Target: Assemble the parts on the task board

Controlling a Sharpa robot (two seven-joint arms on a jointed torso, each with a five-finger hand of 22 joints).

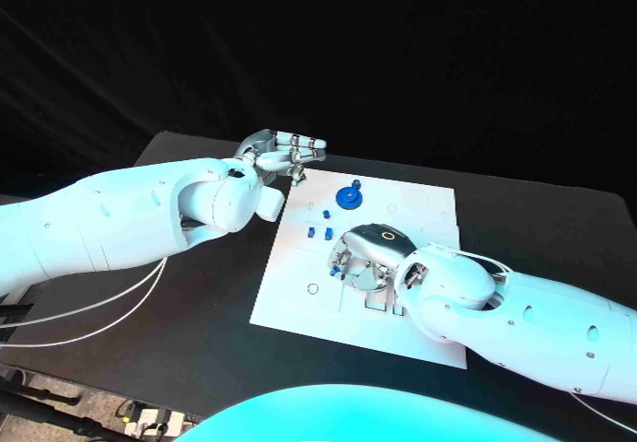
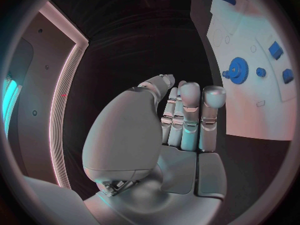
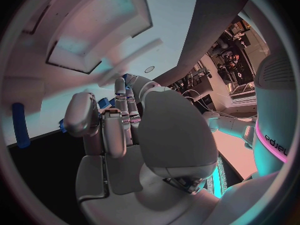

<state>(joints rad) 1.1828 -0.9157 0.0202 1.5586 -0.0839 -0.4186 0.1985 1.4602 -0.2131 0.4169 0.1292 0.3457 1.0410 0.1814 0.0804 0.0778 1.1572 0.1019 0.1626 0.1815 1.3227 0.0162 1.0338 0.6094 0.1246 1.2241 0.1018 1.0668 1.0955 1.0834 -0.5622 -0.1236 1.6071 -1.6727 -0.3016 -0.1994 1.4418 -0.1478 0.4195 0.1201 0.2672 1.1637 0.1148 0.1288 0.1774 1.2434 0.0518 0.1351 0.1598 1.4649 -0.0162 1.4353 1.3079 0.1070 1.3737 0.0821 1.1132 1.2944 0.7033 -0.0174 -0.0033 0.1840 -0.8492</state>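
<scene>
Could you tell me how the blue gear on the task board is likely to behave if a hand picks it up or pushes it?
The blue gear looks like a small rigid piece, so probably stiff and light. It lies flat on the task board, so a push would likely slide it rather than tip it. Its toothed rim should give fingers some purchase; stood on edge, it might roll.

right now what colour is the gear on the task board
Blue. The gear shows best in the left wrist view, standing on the white task board.
</scene>
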